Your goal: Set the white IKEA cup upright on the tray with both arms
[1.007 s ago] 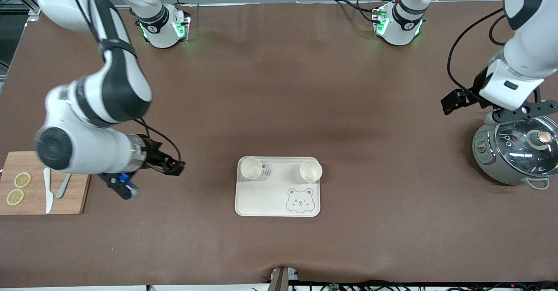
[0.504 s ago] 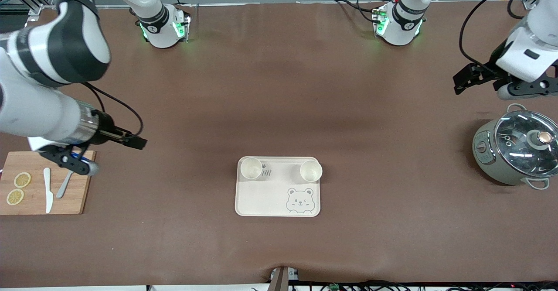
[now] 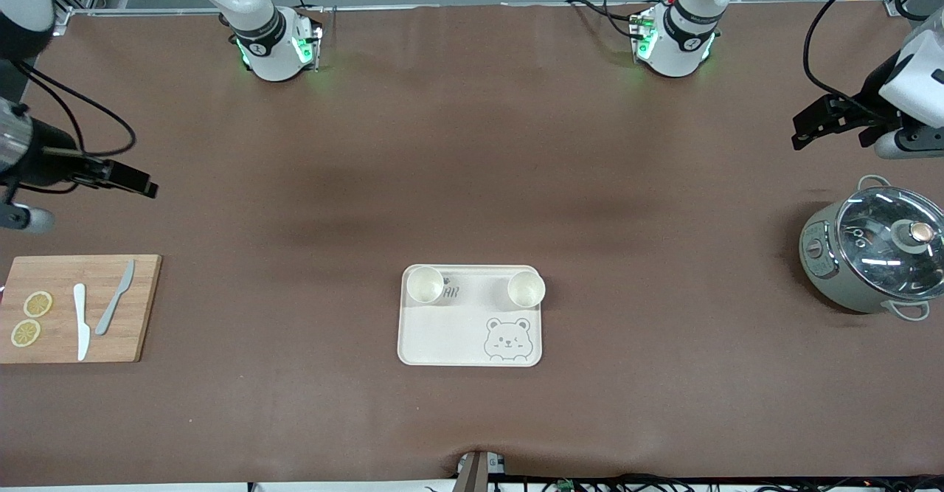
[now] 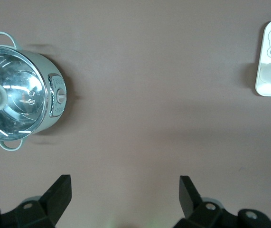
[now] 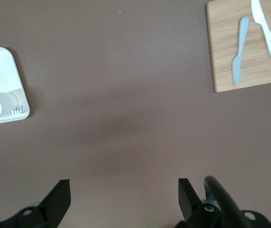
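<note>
The cream tray (image 3: 442, 337) with a bear drawing lies in the middle of the table. Two white cups stand upright on it, along its edge farther from the camera: one (image 3: 425, 285) toward the right arm's end, one (image 3: 526, 289) toward the left arm's end. My right gripper (image 3: 144, 184) hangs open and empty over bare table at the right arm's end. My left gripper (image 3: 804, 129) hangs open and empty over bare table at the left arm's end. Each wrist view shows open fingers, left (image 4: 125, 192) and right (image 5: 124, 192), with the tray's edge (image 4: 270, 90) (image 5: 2, 61) far off.
A wooden cutting board (image 3: 133, 315) with lemon slices (image 3: 37, 304), a white knife (image 3: 80, 321) and a grey knife (image 3: 114, 296) lies at the right arm's end. A grey-green pot with a glass lid (image 3: 874, 250) stands at the left arm's end.
Both arms have pulled away from the tray toward their own ends of the table. The right gripper has left the cutting board's edge, uncovering the grey knife. The cups have not moved.
</note>
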